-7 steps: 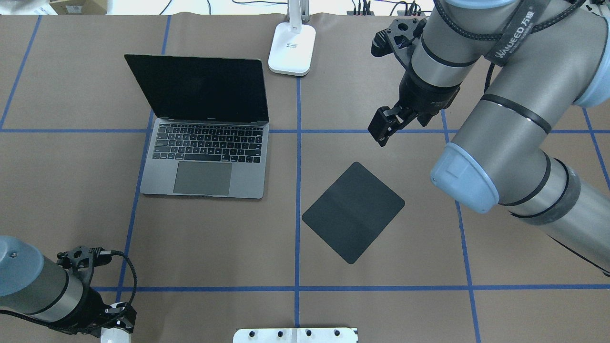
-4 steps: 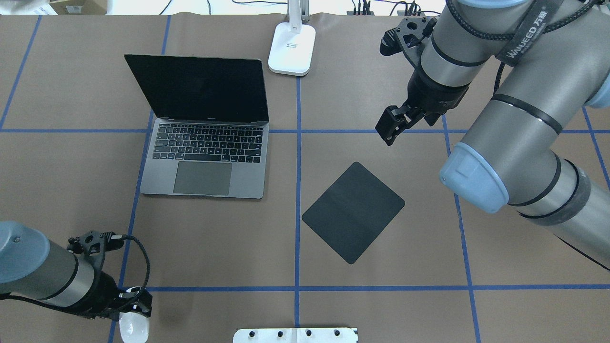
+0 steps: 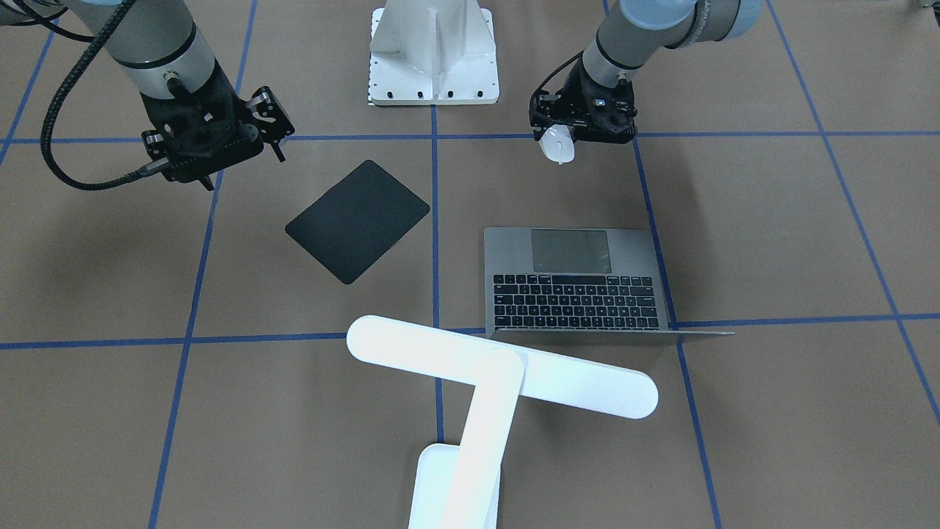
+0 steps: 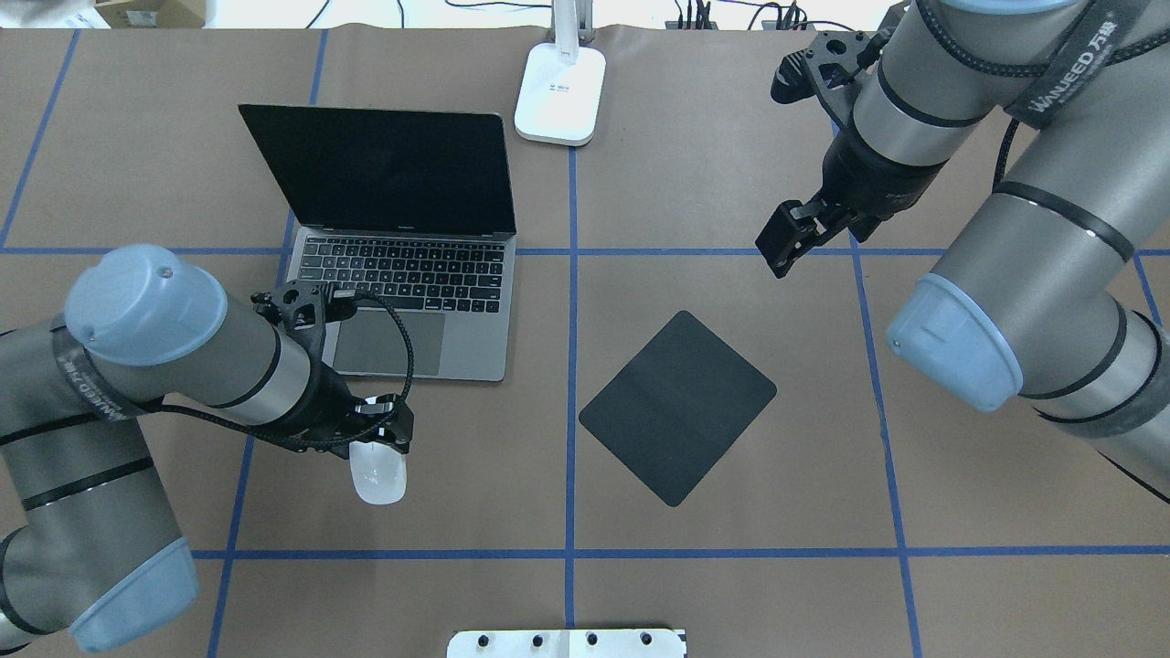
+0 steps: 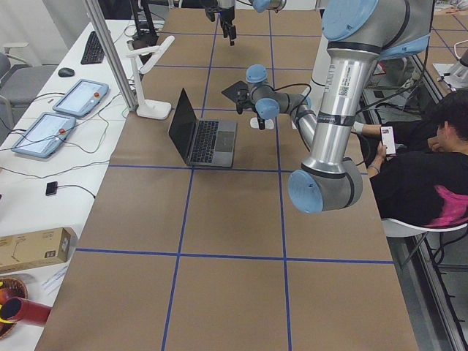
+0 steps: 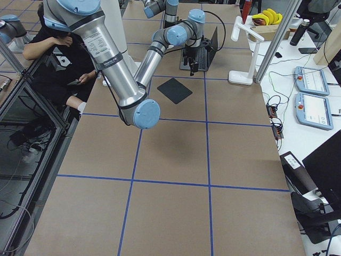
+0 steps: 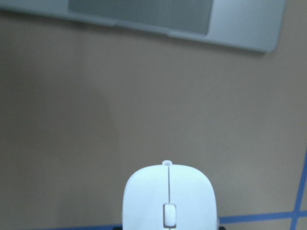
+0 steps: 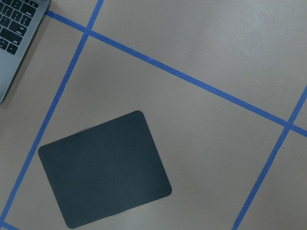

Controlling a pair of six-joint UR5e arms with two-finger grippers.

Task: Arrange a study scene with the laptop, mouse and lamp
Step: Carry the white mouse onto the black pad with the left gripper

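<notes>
Nearest to you, at the middle of the table's (image 4: pixel 137 164) near edge, stands the white flanged pedestal (image 4: pixel 567 642).

A little farther in and to the left, the left gripper (image 4: pixel 379 443) is clamped on the mouse (image 4: pixel 379 477). Its fingers pinch the mouse's far end, so the white oval sticks out toward the near side. The left wrist view shows the mouse (image 7: pixel 169 201) with the thin line down its top and the laptop's front edge beyond it. The mouse is held above the table, just on the near side of the laptop's front edge and does not touch it. It is well to the left of the black pad (image 4: pixel 677 407).

The pad lies flat, right of the centre line and turned cornerwise.

Farther and to the left, the laptop (image 4: pixel 411 274) sits open, its dark screen and keyboard facing the near side. The left arm's wrist covers the left edge of its trackpad in the overhead view.

Farther and to the right, the right gripper (image 4: pixel 784 245) hangs beyond the pad's far corner, apart from it. You see its jaws poorly from overhead, but they are wide open.

Farthest out, the lamp (image 4: pixel 559 96) stands at the far edge on the centre line, just right of the laptop's screen. From across the table, its bar head (image 3: pixel 499 371) runs left to right above its base.
</notes>
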